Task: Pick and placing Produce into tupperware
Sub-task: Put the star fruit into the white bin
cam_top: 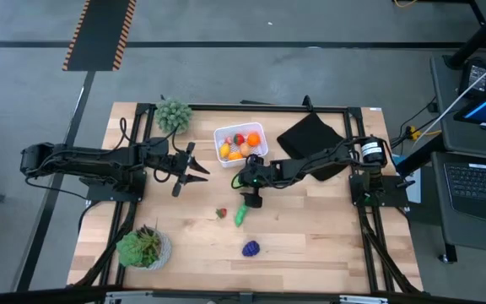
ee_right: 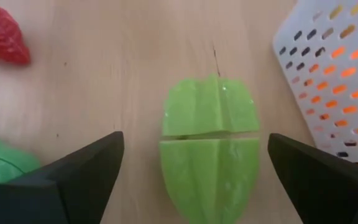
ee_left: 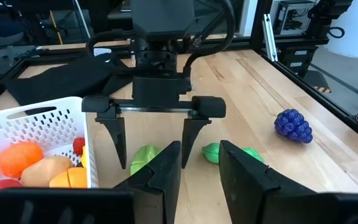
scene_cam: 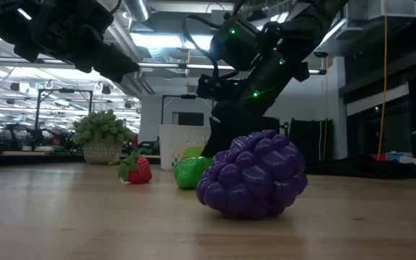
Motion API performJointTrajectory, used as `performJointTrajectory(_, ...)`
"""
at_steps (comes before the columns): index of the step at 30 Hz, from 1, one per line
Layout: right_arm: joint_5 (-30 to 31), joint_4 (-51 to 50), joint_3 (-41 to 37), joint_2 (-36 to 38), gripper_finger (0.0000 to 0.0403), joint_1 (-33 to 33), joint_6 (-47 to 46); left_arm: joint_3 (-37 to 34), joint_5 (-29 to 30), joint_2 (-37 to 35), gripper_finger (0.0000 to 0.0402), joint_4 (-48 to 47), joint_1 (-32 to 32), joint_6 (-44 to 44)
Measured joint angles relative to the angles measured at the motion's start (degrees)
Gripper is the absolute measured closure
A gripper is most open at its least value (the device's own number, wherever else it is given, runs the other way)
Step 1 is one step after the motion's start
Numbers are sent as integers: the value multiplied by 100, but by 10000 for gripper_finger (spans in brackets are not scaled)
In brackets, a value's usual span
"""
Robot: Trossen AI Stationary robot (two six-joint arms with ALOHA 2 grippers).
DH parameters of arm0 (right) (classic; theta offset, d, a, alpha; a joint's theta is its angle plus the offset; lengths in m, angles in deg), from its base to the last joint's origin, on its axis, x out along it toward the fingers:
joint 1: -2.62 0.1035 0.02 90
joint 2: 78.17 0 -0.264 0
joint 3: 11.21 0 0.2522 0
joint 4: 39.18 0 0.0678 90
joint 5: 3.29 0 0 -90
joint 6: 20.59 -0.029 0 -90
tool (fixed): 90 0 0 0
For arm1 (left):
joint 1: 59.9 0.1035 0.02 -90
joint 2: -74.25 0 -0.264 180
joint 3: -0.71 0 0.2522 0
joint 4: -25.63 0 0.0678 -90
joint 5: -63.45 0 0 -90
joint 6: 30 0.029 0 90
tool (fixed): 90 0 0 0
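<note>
The white tupperware (cam_top: 240, 131) stands at the table's far middle with several orange, yellow and red produce pieces inside. A light green ribbed piece (ee_right: 209, 143) lies on the wood beside it. My right gripper (ee_right: 196, 135) hangs open over this piece, one finger on either side and clear of it. Close by lie a strawberry (cam_top: 221, 213), a darker green piece (ee_left: 229, 152) and purple grapes (cam_top: 251, 248). My left gripper (cam_top: 199, 171) hovers left of the tub with a gap between its fingers and nothing in it.
Two potted plants stand at the far left (cam_top: 174, 114) and near left (cam_top: 144, 247). A black folded cloth (cam_top: 310, 135) lies right of the tub, under the right arm. Bare wood stretches along the near right of the table.
</note>
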Motion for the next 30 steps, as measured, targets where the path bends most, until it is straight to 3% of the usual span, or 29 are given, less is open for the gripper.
performJointTrajectory(23,0,116,0,-122,5,0,-324,0,-2,0,332,-24,0,2)
performJointTrajectory(30,0,101,0,-181,40,0,-515,0,-1,0,337,-26,1,2)
